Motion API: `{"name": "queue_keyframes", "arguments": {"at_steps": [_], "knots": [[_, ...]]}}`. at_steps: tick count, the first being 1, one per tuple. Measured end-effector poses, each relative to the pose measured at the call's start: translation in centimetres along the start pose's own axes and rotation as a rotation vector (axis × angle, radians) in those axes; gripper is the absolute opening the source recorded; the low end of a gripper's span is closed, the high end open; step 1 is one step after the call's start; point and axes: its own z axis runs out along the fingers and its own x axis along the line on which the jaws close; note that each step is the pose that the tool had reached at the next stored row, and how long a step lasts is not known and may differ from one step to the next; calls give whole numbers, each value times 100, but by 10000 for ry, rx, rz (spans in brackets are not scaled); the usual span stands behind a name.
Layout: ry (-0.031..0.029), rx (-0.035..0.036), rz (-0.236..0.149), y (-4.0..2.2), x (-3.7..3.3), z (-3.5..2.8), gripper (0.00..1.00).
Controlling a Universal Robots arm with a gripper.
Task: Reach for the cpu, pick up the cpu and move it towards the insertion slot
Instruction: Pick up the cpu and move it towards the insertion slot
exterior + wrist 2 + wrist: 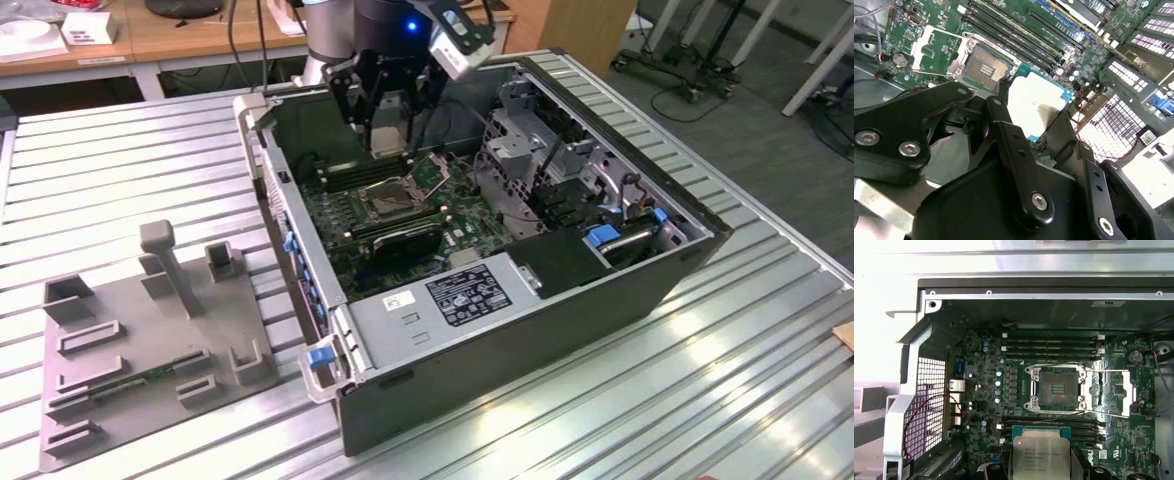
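**A:** CPU (1036, 107) status?

**B:** Held in the gripper (1030, 112), silvery face visible in both wrist views (1040, 457). One black finger (1004, 120) sits against one edge of the chip, the other against the opposite edge, so it's clamped edge to edge. In the exterior view the chip (386, 138) hangs under the gripper (386, 140), raised above the board.

**A:** Position against the insertion slot?

**B:** Insertion slot (1058, 388) is uncovered: silver frame, dark centre. In the first wrist view the chip is near it but off to one side, with a bank of long black memory slots (1054, 421) between the two. Second wrist view agrees: socket (985, 70) is just past the chip's corner, not under it. No contact.

**A:** Retention frame?

**B:** Swung away, lying beside the socket (1114, 392).

**A:** Surroundings?

**B:** Open computer case (667, 270) lies on its side on a ribbed metal table (120, 170). Green motherboard (354, 215) inside, socket (383, 205) about mid-board. Arm (360, 25) comes down over the case's far end. Grey plastic fixture (147, 340) stands on the table towards the exterior view's left, close beside the case. White sticker label (467, 295) sits on the silver housing at the case's near end.
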Motion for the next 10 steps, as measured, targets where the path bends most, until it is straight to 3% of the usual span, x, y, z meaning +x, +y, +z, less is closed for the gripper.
{"name": "queue_keyframes", "arguments": {"at_steps": [10], "knots": [[0,0,0,27,0,7,54]]}}
